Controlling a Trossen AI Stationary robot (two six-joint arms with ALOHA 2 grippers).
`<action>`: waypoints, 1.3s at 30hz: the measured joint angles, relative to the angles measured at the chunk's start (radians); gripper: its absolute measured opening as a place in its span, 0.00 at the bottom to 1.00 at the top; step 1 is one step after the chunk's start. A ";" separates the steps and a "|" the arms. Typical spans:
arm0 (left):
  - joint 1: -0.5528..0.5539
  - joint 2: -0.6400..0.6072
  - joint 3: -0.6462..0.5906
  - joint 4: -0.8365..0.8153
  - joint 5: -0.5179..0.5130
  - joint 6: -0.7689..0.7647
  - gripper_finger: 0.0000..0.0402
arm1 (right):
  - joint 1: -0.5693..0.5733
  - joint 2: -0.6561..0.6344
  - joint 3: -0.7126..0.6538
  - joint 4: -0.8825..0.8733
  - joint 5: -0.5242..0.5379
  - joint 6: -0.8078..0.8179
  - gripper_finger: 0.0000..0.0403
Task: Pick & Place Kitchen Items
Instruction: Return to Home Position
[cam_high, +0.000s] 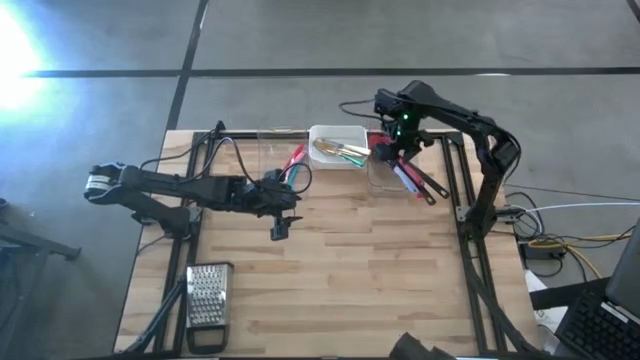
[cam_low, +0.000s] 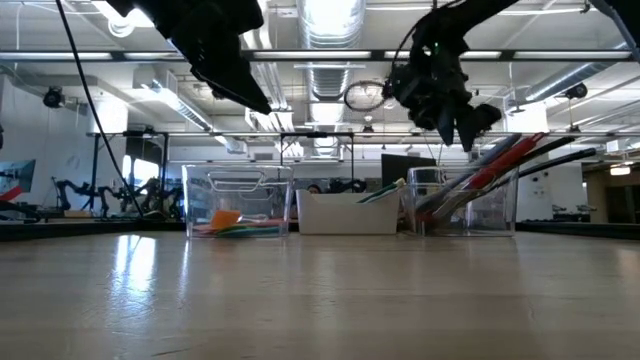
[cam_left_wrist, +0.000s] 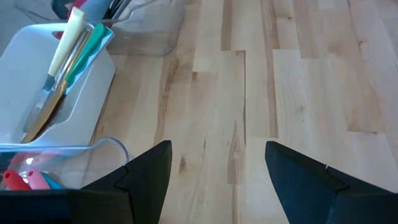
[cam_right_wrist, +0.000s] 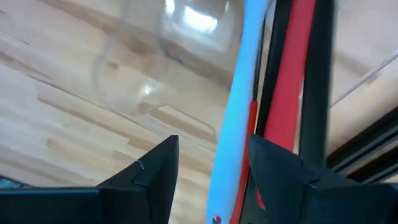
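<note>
My right gripper (cam_high: 397, 152) is open above the clear right bin (cam_high: 392, 178). That bin holds a blue handle (cam_right_wrist: 239, 118), a red one (cam_right_wrist: 292, 93) and black ones, leaning on its rim with their ends sticking out. In the right wrist view the blue handle runs between my fingers (cam_right_wrist: 214, 165). My left gripper (cam_high: 280, 228) is open and empty over bare table, near the clear left bin (cam_high: 283, 160) that holds red and green utensils. A white bin (cam_high: 337, 147) between the two holds gold and green utensils (cam_left_wrist: 65, 68). My right gripper stands open with the blue utensil's handle (cam_right_wrist: 231, 155) showing between its two fingers, close to one finger (cam_right_wrist: 273, 171). The fingers come from above, slanting down, along the handle. I cannot tell whether they touch it. The handle still leans in the clear bin.
A flat metal grater (cam_high: 208, 305) lies near the table's near left corner. Black frame rails (cam_high: 470, 200) run along the table's left and right sides. Bare wood (cam_high: 370, 270) spans the middle and near part of the table.
</note>
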 joint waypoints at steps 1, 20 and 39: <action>0.000 0.000 0.000 0.005 -0.001 0.007 0.65 | 0.005 -0.011 0.018 0.001 0.015 -0.002 0.45; 0.005 -0.272 -0.273 0.527 0.006 0.181 0.65 | 0.503 -0.626 -0.293 0.775 0.360 -0.183 0.03; 0.045 -0.892 -0.595 0.380 0.137 0.133 0.65 | 0.717 -1.099 -1.117 1.504 0.299 -0.391 0.02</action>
